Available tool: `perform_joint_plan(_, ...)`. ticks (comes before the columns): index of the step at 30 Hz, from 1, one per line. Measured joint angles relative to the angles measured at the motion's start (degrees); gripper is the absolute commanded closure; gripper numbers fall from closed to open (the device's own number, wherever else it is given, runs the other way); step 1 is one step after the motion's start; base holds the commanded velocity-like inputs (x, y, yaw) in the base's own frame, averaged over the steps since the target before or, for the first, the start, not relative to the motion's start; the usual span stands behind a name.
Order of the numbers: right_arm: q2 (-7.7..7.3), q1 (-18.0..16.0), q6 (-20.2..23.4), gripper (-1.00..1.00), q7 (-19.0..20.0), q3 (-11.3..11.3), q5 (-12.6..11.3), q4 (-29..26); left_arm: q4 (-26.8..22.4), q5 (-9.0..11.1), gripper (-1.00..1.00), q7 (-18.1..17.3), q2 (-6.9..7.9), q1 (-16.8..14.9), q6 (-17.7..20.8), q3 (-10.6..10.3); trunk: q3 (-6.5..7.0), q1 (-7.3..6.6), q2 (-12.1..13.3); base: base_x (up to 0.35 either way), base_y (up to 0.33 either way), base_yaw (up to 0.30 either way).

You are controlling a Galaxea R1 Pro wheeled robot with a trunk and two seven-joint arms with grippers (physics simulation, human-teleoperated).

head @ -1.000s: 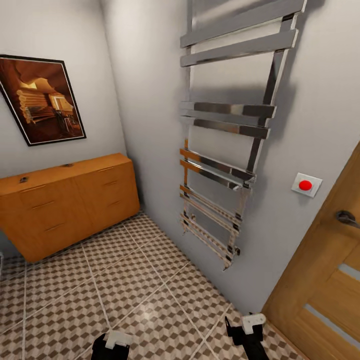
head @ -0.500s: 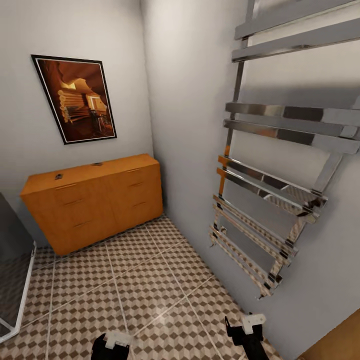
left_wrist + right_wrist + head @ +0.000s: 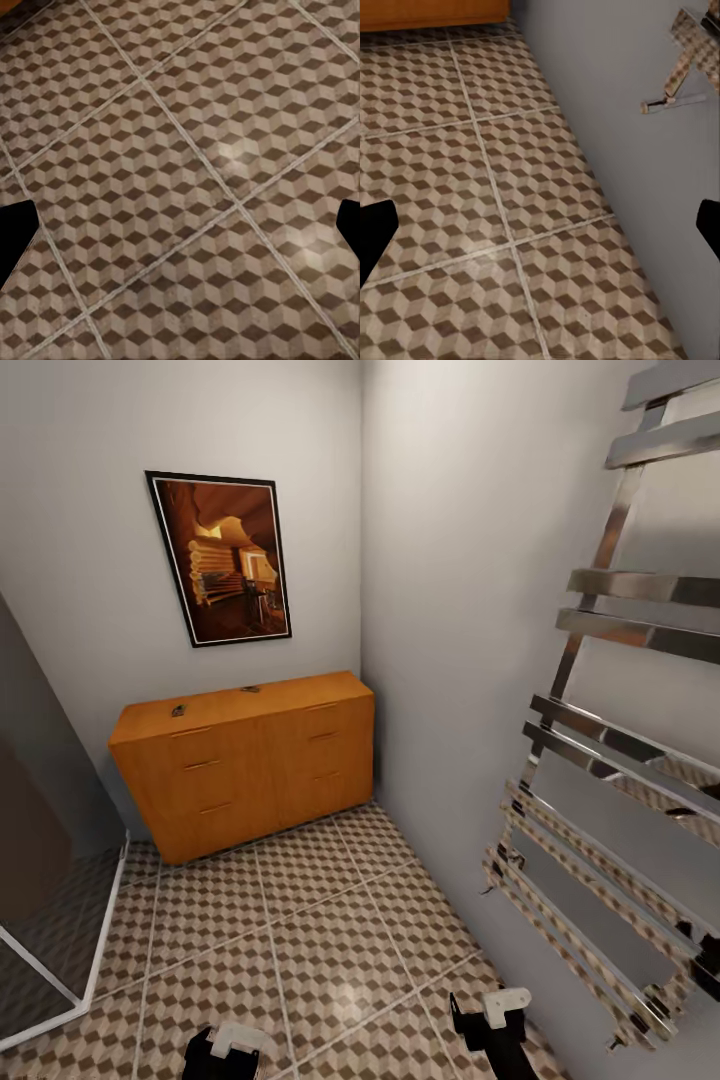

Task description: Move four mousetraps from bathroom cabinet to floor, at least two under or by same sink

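Note:
The orange-brown cabinet (image 3: 245, 765) stands against the far wall under a framed picture. Two small dark-and-brown mousetraps lie on its top, one near the left end (image 3: 179, 710) and one near the middle (image 3: 250, 688). The bathroom floor (image 3: 300, 930) of cube-patterned tiles stretches from the cabinet to me. My left gripper (image 3: 222, 1052) and right gripper (image 3: 492, 1015) hang low at the picture's bottom edge, far from the cabinet. In the left wrist view the left gripper (image 3: 180, 229) is open over bare tiles. The right gripper (image 3: 540, 229) is open too, close to the grey wall. The sink is out of view.
A chrome towel rail (image 3: 620, 800) juts from the right wall (image 3: 450, 610), low enough to crowd my right arm. A glass shower panel with a white frame (image 3: 60, 920) stands at the left. Open tiles run between them up to the cabinet.
The camera has swung left: the cabinet and picture slid toward the middle, the door and red button left the picture, the shower panel came in. Both grippers keep their pose.

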Motion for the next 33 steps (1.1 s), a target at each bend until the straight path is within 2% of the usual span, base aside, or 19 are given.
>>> perform_joint_plan(10, 0.02, -0.01, 0.00, -1.00, 0.00, 0.00, 0.00, 0.00, 0.00, 0.00, -1.00, 0.00, 0.00, 0.00, 0.00, 0.00, 0.00, 0.00, 0.00, 0.306, 0.133, 0.286)
perform_joint_plan(19, 0.03, -0.02, -0.01, -1.00, 0.00, 0.00, 0.00, 0.01, -0.01, 0.01, -1.00, 0.00, -0.07, 0.00, 0.01, 0.00, 0.00, 0.00, 0.00, 0.292, 0.011, 0.286)
perform_joint_plan(27, 0.03, -0.01, -0.01, -1.00, -0.01, 0.00, 0.00, 0.01, -0.02, 0.01, -1.00, -0.05, -0.09, 0.00, 0.01, 0.00, 0.00, 0.03, 0.01, 0.055, -0.003, 0.286)
perform_joint_plan(33, 0.03, -0.01, -0.03, -1.00, -0.01, 0.01, 0.00, 0.02, -0.03, 0.02, -1.00, -0.02, -0.08, 0.06, 0.03, 0.00, 0.00, 0.01, 0.01, 0.113, -0.178, 0.286)
